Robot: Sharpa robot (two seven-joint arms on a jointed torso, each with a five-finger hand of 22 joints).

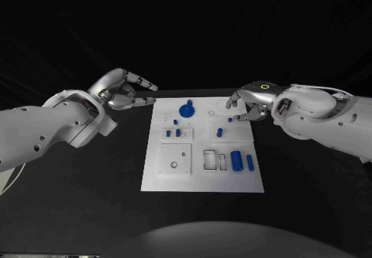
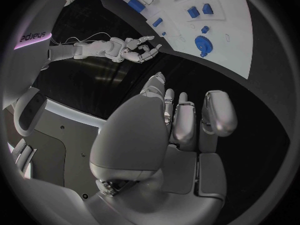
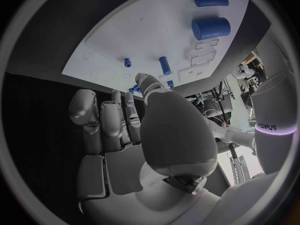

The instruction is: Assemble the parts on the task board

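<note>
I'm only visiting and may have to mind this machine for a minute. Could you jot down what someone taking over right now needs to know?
Left hand: holds nothing, fingers apart, above the table beside the task board's far left corner.
Right hand: holds nothing, over the board's far right corner.
On the board: blue gear at the far end, small blue pegs mid-board, two blue cylinders lying at the near right.
Done: cannot tell which parts are seated.
Left: the cylinders at least look unplaced.

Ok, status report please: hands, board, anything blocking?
Left hand open, off the board. Right hand open, over the white board's far edge. Blue parts untouched. Nothing blocking.
</note>
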